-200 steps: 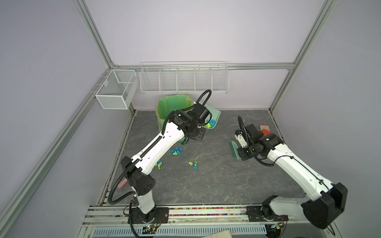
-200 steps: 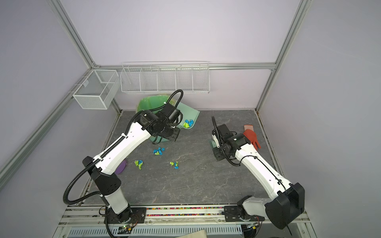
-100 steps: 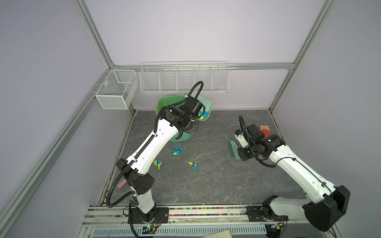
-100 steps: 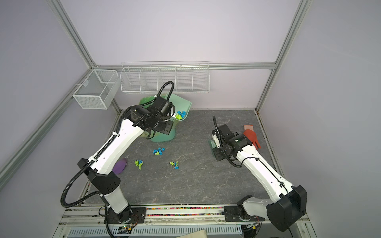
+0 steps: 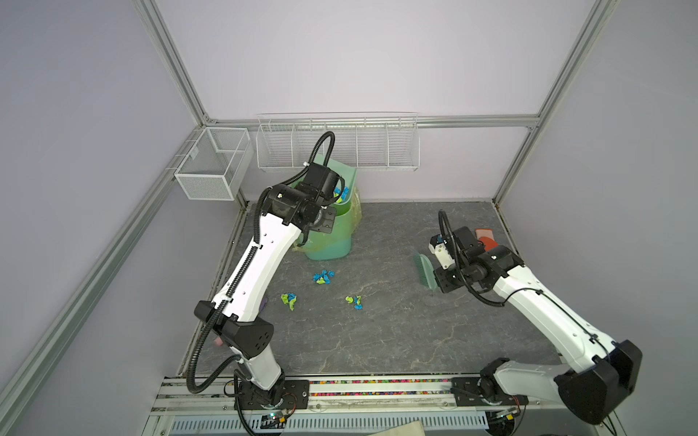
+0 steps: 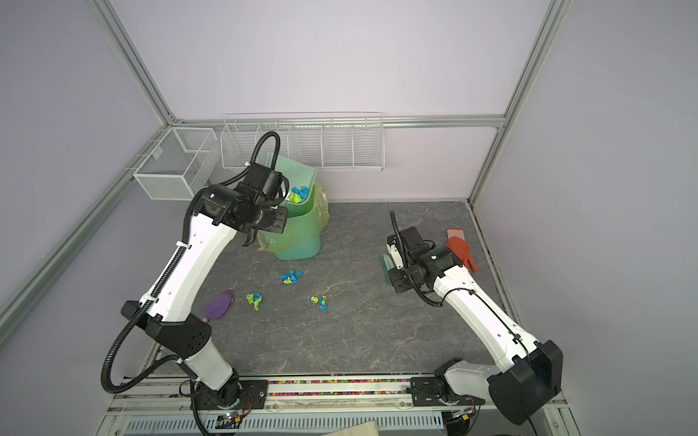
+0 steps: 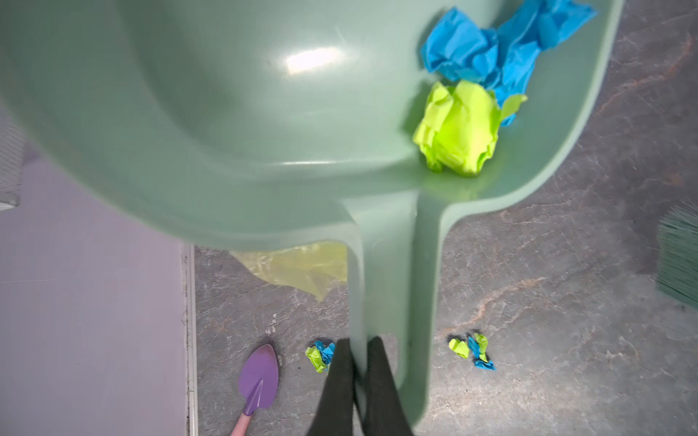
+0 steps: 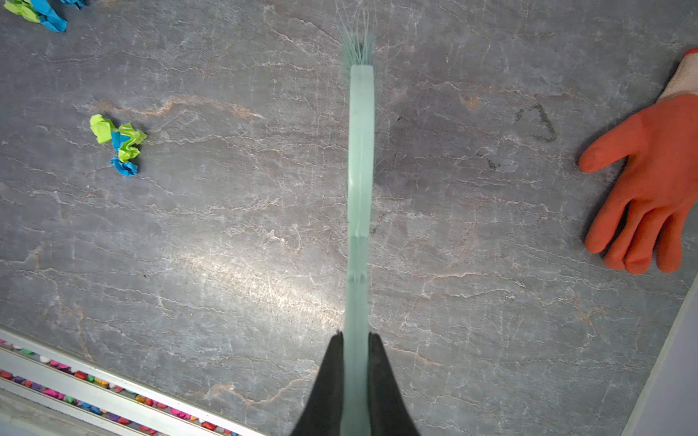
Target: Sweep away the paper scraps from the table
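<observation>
since a second ago my left gripper, clamped on the pan, swung over the bin — tipping seems next; right gripper grips the brush; scraps lie mid-frame on the table.

Here we go: my left arm is stretched long from its base at the front, elbow low, forearm climbing toward the back, wrist lifted high. My left gripper is pinched tight on the handle of the dustpan, both fingers pressing it. Over on the other side, my right arm comes in from the front right corner, forearm slanting inward, wrist bent toward the middle. My right gripper is clamped on the handle of the brush, a finger flat against each side
</observation>
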